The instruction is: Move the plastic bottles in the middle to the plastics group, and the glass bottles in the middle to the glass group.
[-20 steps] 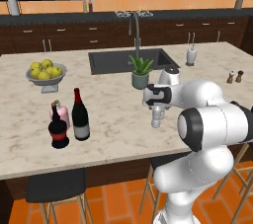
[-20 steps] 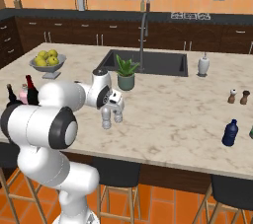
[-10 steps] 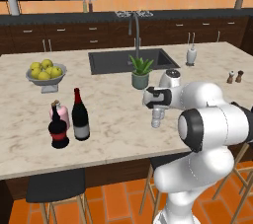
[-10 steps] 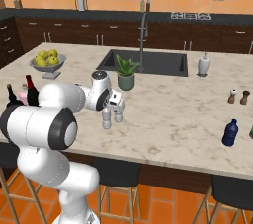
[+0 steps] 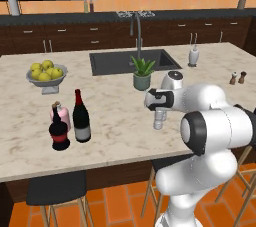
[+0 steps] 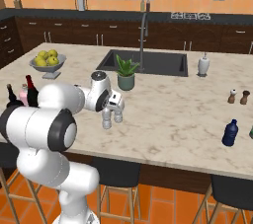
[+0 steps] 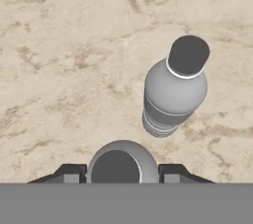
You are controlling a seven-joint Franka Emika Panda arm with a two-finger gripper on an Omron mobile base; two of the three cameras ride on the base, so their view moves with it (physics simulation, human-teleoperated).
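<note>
I count two small clear ribbed plastic water bottles, both standing upright on the pale marbled tabletop [image 5: 115, 121] with their long axes vertical and caps up. My claw [image 7: 122, 171] hangs straight above the nearer water bottle [image 7: 122, 160]. Its two dark fingertips [image 7: 74, 171] press in against either side of the bottle's shoulder, so the claw is still wide open, a bottle's width across, and grips it. From above I see little more than this bottle's cap and rounded shoulder, and the lower body is cut off. The other water bottle [image 7: 174, 92] stands just beside it, apart from my fingers and in full sight.

In the left base view my forearm covers the pair, so only one ribbed body is clear below my hand. I cannot tell which bottle that is.

One tall slim dark wine bottle with a red foil neck [image 5: 81, 118] stands upright at the tabletop's left. It is just beside one squat dark bottle with a red label [image 5: 59, 131] and one short pink bottle [image 5: 54, 116], which is half hidden behind the squat one. One dark blue bottle [image 6: 229, 132] stands far to the right. There is one bowl of yellow fruit [image 5: 46, 73], one potted plant [image 5: 142, 73] and one white soap dispenser [image 5: 193, 56].
</note>
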